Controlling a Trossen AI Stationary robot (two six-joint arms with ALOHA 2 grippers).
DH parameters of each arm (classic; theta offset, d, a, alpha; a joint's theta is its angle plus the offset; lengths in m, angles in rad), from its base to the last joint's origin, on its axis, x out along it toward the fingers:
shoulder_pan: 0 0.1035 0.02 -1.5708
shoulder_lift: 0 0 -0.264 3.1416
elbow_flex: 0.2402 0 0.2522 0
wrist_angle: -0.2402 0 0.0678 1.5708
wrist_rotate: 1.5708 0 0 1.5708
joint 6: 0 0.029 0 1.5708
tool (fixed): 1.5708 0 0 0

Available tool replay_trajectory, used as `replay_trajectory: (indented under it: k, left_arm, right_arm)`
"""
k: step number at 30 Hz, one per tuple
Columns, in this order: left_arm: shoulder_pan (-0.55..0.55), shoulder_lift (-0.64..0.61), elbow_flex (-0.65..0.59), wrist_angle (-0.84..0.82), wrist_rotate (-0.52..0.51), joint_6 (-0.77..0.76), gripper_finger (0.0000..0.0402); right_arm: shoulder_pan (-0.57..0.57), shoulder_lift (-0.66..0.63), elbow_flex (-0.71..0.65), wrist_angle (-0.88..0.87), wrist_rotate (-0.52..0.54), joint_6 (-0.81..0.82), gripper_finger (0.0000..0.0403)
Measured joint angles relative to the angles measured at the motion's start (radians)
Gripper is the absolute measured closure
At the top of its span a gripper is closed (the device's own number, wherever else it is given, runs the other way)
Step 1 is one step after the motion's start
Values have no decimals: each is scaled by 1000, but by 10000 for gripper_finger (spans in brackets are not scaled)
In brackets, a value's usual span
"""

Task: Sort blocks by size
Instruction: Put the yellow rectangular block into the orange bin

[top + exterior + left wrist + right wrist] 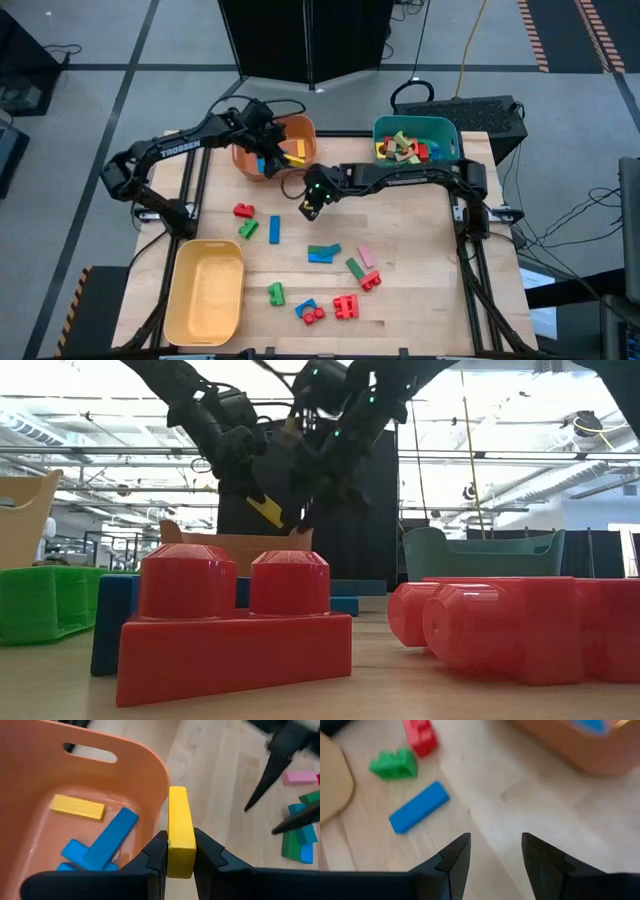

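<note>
My left gripper (270, 160) is over the orange bin (300, 130) at the table's far left, shut on a yellow flat bar (180, 832). The bin holds a yellow bar (77, 806) and blue bars (107, 842). My right gripper (308, 208) is open and empty above the table just right of the bin, over bare wood (520, 805). Loose blocks lie on the table: a blue bar (419, 806), a green block (395, 763), a red block (421, 736), and more toward the near edge (330, 295). My left gripper pinches the yellow bar's two broad faces (170, 852) between its two fingers, near one end of the bar. The bar sticks out past the fingertips along the fingers. It is lifted clear, above the orange bin's rim (162, 780).
A teal bin (415, 138) with several blocks stands at the far right. A yellow bin (205, 290) stands at the near left. Red studded bricks (235, 625) lie close to the low camera. Bare wood lies between the bins.
</note>
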Motion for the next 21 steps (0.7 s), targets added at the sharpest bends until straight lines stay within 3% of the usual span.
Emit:
replay_trajectory:
  k: [8, 13, 21]
  left_arm:
    - [41, -15, 0, 0, -228, -2, 346]
    - [53, -11, 0, 4, -275, -67, 346]
    - [58, -10, -43, 10, -444, -132, 346]
  right_arm:
    - [9, 60, -1, 34, -14, 0, 241]
    - [8, 60, -1, 132, -12, -47, 241]
    - [9, 59, -1, 237, -12, -175, 241]
